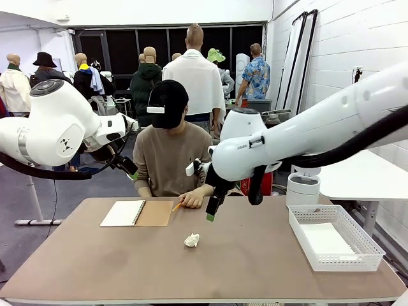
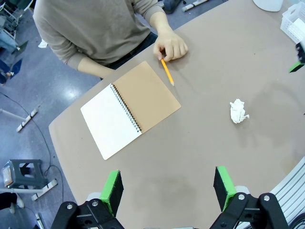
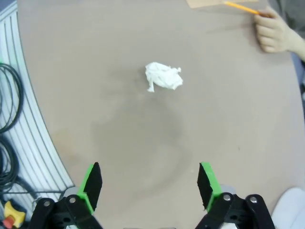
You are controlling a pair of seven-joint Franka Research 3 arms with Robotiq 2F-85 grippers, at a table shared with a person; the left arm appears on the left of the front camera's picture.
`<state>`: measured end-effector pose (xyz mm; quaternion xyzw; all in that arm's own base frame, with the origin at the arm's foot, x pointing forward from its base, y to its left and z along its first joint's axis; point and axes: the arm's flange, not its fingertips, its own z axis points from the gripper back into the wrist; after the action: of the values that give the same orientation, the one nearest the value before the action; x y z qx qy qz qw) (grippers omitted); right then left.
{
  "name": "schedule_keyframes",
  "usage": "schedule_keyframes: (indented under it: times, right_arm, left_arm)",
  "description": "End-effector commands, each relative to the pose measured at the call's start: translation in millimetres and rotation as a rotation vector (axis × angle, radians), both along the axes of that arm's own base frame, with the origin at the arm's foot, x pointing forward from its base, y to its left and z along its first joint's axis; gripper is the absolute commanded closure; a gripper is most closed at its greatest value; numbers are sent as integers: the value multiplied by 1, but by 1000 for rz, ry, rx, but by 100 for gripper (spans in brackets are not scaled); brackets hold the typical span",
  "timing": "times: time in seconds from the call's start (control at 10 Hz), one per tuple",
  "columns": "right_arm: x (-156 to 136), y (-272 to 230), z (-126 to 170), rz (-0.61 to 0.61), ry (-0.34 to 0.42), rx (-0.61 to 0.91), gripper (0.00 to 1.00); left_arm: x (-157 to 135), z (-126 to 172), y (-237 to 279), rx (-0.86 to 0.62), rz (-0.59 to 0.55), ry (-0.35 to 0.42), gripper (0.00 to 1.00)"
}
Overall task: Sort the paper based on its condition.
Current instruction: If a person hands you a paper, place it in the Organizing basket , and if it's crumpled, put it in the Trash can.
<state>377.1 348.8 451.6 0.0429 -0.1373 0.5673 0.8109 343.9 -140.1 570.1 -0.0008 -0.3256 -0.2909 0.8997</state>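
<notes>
Two claws wide open, empty: left claw [image 2: 167,183], right claw [image 3: 149,183]. Crumpled paper [image 1: 191,240] mid surface [image 1: 95,255]; flat sheet [image 1: 325,239] in basket [image 1: 366,245] at right edge, partly hidden by mesh wall.

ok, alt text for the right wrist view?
A crumpled ball of white paper lies on the brown table, ahead of the right gripper, whose green-padded jaws stand open and empty. At the top right, a person's hand holds a yellow pencil.
</notes>
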Motion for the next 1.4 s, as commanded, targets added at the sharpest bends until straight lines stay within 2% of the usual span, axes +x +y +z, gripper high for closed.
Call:
schedule_keyframes:
  times: [0.0,0.3,0.7,1.0,1.3]
  right_arm:
    - [19,21,-13,79,9,-13,0]
    - [29,44,-41,151,62,-54,0]
    - [46,55,-65,217,42,-57,0]
    - [45,52,-60,190,71,-83,0]
    - [46,56,-69,198,69,-52,0]
  left_arm:
    - [0,0,1,-1,2,0,0]
    - [0,0,1,-1,2,0,0]
    - [0,0,1,-1,2,0,0]
    - [0,0,1,-1,2,0,0]
    - [0,0,1,-1,2,0,0]
